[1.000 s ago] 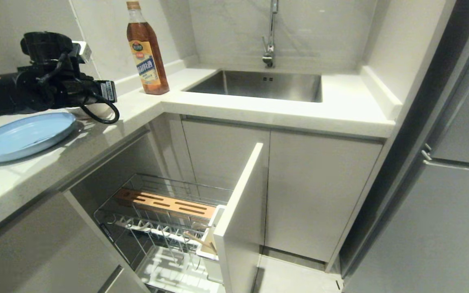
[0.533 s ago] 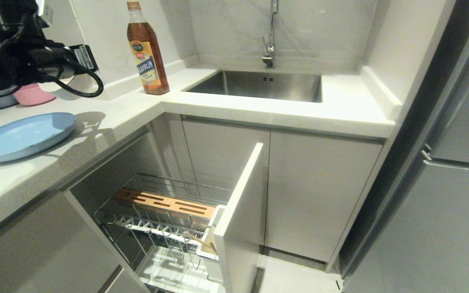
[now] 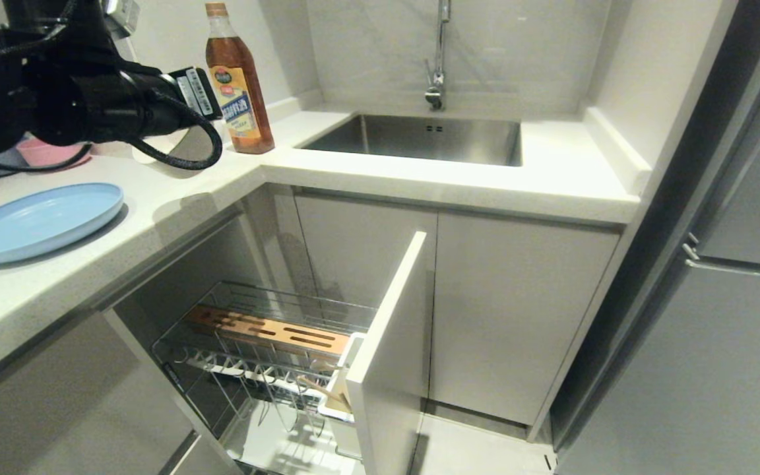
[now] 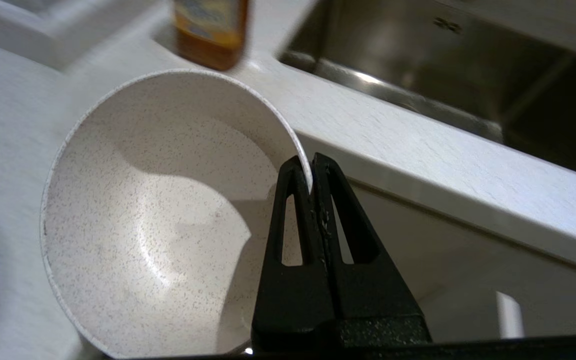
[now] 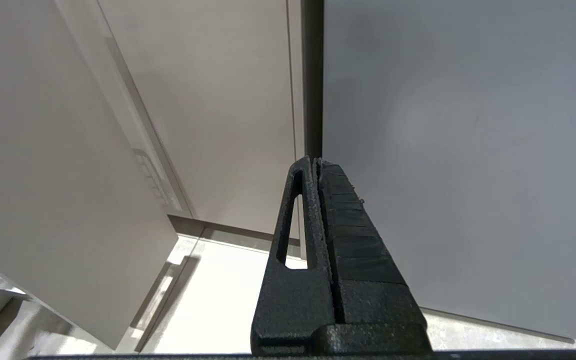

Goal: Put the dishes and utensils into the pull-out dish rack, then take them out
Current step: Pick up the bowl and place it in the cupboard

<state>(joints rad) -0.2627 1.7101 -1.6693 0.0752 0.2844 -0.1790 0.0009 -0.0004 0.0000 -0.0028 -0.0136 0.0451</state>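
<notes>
The left gripper is pinched shut on the rim of the white bowl, which is held tilted above the bench, near the oil bottle (its label is blurred in the wrist view). The left arm is stretched level over the bench's corner. The light-blue plate lies flat on the bench. The pull-out dish rack stands drawn out below. The right gripper is closed on nothing, beside cabinet panels.
</notes>
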